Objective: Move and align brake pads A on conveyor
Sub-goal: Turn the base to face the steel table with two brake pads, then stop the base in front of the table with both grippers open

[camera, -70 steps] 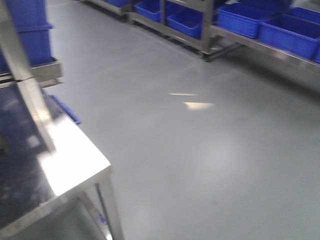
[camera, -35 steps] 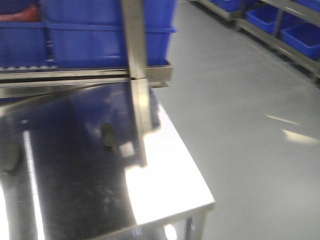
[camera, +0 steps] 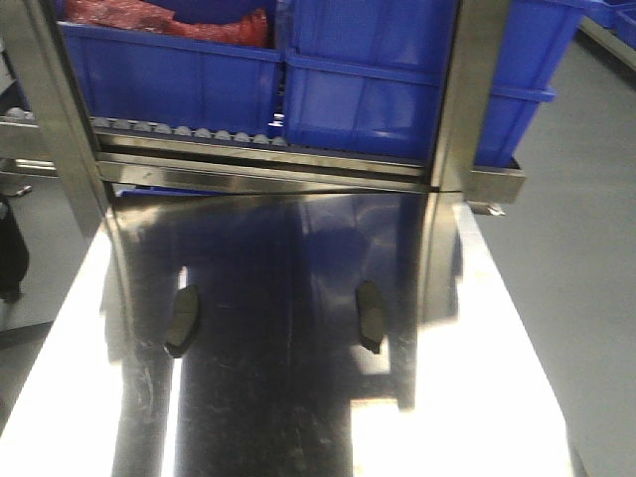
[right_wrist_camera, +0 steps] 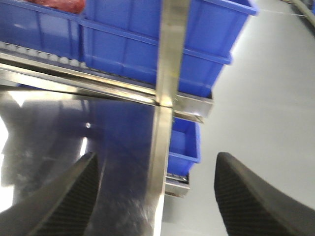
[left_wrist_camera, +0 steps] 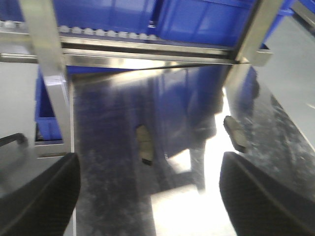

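Observation:
Two brake pads A lie on the shiny steel tabletop (camera: 487, 397), both lengthwise and apart: one on the left (camera: 182, 320), one on the right (camera: 371, 315). The left wrist view shows them blurred, one near the middle (left_wrist_camera: 144, 143) and one further right (left_wrist_camera: 235, 132). My left gripper (left_wrist_camera: 150, 196) is open above the tabletop, short of both pads, with nothing between its fingers. My right gripper (right_wrist_camera: 157, 196) is open too, hanging over the table's right edge beside a steel post (right_wrist_camera: 165, 73). A roller conveyor is in view behind the table.
Behind the table stands a rack of small white rollers (camera: 179, 129) carrying blue bins (camera: 397, 89), one with red parts (camera: 169, 18). Steel uprights (camera: 467, 89) rise at both back corners. Grey floor (camera: 586, 248) lies to the right, with a lower blue bin (right_wrist_camera: 184, 140).
The front view has swung left, from open floor and the table's corner to the tabletop head-on. The roller rack and both pads have come into view.

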{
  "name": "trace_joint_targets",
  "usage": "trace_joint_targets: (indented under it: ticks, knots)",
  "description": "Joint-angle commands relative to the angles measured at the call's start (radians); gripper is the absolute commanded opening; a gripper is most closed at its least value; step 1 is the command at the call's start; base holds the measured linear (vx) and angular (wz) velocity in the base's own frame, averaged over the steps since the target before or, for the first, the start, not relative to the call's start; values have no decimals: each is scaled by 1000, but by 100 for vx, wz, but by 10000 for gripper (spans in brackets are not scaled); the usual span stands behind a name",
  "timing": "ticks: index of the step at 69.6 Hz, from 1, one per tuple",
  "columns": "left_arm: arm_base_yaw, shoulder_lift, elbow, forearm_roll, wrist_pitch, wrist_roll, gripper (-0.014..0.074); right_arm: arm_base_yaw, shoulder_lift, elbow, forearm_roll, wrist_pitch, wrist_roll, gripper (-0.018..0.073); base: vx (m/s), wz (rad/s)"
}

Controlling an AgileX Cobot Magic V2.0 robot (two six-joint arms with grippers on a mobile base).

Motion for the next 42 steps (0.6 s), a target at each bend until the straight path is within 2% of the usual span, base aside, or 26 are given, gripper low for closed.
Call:
trace_joint_targets:
  ticks: [1, 21, 42]
  knots:
    - [-6, 6, -19, -15, -32, 0, 544, -2, 1, -21, -1, -67, -11, 477, 14, 35]
    - [-6, 6, -19, -15, -32, 0, 544, -2, 1, -21, -1, -67, -11, 477, 11, 22]
    - [-6, 6, -19, -15, -32, 0, 544, -2, 1, -21, -1, -67, -11, 477, 1, 4]
